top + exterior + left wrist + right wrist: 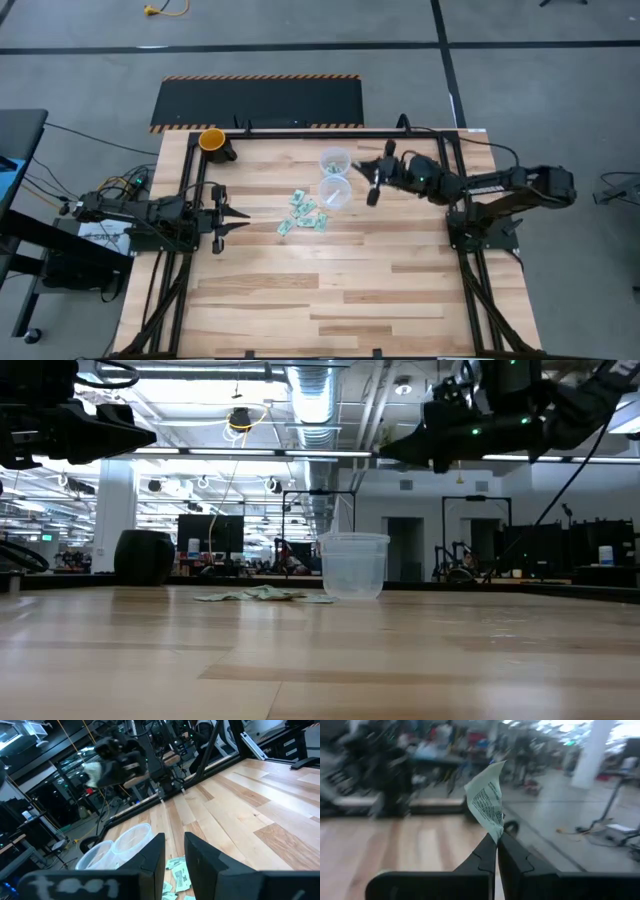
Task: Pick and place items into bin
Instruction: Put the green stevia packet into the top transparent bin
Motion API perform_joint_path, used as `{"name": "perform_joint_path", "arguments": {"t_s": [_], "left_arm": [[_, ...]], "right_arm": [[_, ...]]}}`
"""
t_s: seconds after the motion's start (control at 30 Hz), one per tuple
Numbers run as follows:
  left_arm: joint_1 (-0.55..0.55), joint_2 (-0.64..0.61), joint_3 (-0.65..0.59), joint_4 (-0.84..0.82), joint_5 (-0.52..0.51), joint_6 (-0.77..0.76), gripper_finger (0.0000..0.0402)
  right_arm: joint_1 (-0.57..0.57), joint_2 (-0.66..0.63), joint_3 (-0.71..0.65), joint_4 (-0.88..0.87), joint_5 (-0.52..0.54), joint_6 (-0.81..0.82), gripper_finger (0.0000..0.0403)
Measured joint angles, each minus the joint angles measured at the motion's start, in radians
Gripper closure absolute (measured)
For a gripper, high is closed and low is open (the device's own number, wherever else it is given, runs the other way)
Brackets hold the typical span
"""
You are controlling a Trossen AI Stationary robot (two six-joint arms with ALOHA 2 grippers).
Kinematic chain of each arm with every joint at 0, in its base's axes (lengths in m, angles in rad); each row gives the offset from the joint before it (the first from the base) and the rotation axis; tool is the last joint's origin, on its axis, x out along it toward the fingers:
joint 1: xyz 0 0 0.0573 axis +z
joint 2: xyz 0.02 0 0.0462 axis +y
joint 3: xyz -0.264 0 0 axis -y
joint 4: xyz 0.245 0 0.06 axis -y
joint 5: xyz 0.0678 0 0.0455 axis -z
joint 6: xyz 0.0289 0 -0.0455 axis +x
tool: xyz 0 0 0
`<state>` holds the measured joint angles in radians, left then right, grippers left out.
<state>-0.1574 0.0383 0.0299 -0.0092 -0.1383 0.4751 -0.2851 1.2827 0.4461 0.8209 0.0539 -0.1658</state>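
Several small green-and-white packets [304, 213] lie flat on the wooden table, just near of two clear plastic cups [334, 161] [335, 193]. They also show in the left wrist view [178, 876] and the low view [258, 595]. My right gripper [374, 190] hangs above the table, right of the cups, shut on one packet [486, 800]. My left gripper [243, 218] is open and empty, left of the packets and pointing at them. My right gripper pinches the packet by one corner [495, 833] between its two fingertips. The rest of the packet stands out beyond the fingers, lifted clear of the table.
A dark cup with a yellow top [213, 140] stands at the table's far left corner; it also shows in the low view [145, 557]. The near half of the table [330, 300] is bare wood. Black frame rails run along both side edges.
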Motion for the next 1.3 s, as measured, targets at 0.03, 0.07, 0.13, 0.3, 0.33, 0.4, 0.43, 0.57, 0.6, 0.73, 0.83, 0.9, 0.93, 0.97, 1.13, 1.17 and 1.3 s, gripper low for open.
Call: {"name": "perform_joint_path", "arguments": {"t_s": [0.03,0.07,0.13,0.3,0.33,0.4,0.43,0.57,0.6,0.73,0.83,0.9,0.93,0.97,1.13,1.17,1.3], "left_arm": [[0.0,0.0,0.0,0.0,0.0,0.0,0.034],[0.0,0.0,0.0,0.0,0.0,0.0,0.034],[0.0,0.0,0.0,0.0,0.0,0.0,0.034],[0.0,0.0,0.0,0.0,0.0,0.0,0.034],[0.0,0.0,0.0,0.0,0.0,0.0,0.034],[0.0,0.0,0.0,0.0,0.0,0.0,0.034],[0.0,0.0,0.0,0.0,0.0,0.0,0.034],[0.0,0.0,0.0,0.0,0.0,0.0,0.034],[0.0,0.0,0.0,0.0,0.0,0.0,0.034],[0.0,0.0,0.0,0.0,0.0,0.0,0.034],[0.0,0.0,0.0,0.0,0.0,0.0,0.034],[0.0,0.0,0.0,0.0,0.0,0.0,0.034],[0.0,0.0,0.0,0.0,0.0,0.0,0.034],[0.0,0.0,0.0,0.0,0.0,0.0,0.034],[0.0,0.0,0.0,0.0,0.0,0.0,0.034],[0.0,0.0,0.0,0.0,0.0,0.0,0.034],[0.0,0.0,0.0,0.0,0.0,0.0,0.034]], "right_arm": [[-0.02,0.019,0.0,0.045,-0.002,0.01,0.0402],[-0.04,0.041,0.0,0.085,-0.003,0.024,0.0402],[-0.08,0.089,0.001,0.134,-0.015,0.066,0.0402],[-0.161,0.234,0.079,0.116,-0.115,0.18,0.0402],[-0.169,0.263,0.095,0.11,-0.136,0.191,0.0402],[-0.177,0.314,0.132,0.088,-0.161,0.196,0.0402],[-0.178,0.33,0.145,0.078,-0.162,0.196,0.0402],[-0.177,0.363,0.197,-0.001,-0.162,0.192,0.0402],[-0.177,0.363,0.206,-0.029,-0.162,0.186,0.0402],[-0.177,0.363,0.236,-0.122,-0.162,0.159,0.0402],[-0.181,0.363,0.262,-0.19,-0.162,0.155,0.0402],[-0.182,0.363,0.278,-0.248,-0.162,0.13,0.0402],[-0.182,0.363,0.285,-0.27,-0.162,0.115,0.0402],[-0.182,0.363,0.29,-0.284,-0.161,0.108,0.0402],[-0.182,0.363,0.293,-0.29,-0.141,0.105,0.0396],[-0.182,0.363,0.293,-0.29,-0.122,0.104,0.0391],[-0.182,0.363,0.293,-0.29,-0.078,0.104,0.0356]]}}
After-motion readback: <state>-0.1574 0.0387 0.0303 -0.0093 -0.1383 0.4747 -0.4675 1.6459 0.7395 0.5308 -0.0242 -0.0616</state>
